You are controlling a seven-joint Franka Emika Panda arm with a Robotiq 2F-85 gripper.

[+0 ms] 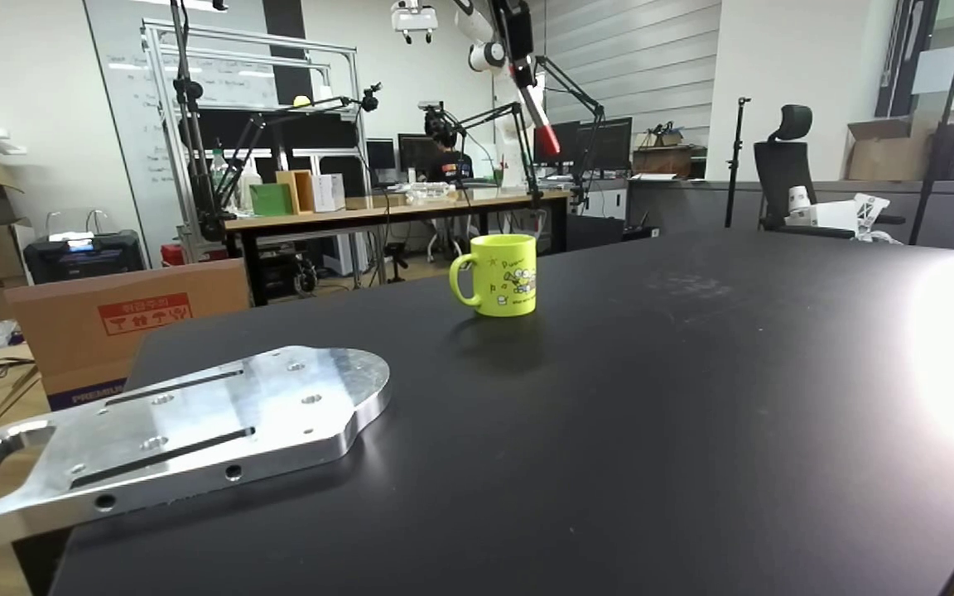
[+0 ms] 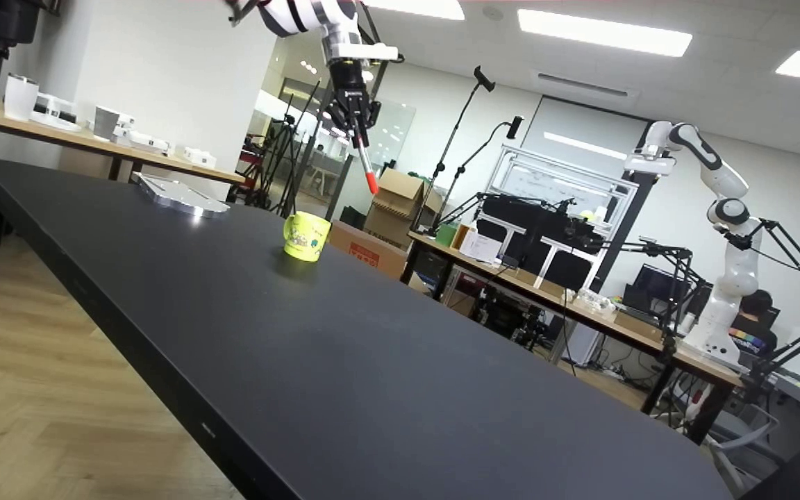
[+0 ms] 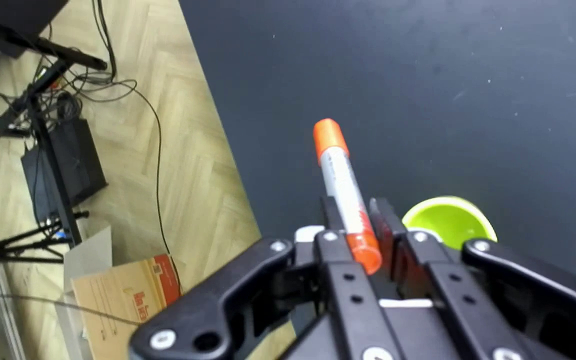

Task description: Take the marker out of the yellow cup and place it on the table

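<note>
Where the claw (image 3: 355,211) pinches, the marker (image 3: 343,182) juts beyond its fingertips (image 3: 385,212).

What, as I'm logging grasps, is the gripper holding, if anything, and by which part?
The marker, pinched between the fingers of the gripper toward its upper end; its lower end is free.

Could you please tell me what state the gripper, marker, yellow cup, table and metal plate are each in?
Gripper: closed, holding the marker.
Marker: tilted, red end downward, clear of the yellow cup and the table.
Yellow cup: upright on the table; inside partly hidden in the wrist view.
Table: bearing the yellow cup and metal plate.
Metal plate: lying flat, handle end past the table's edge.
</note>
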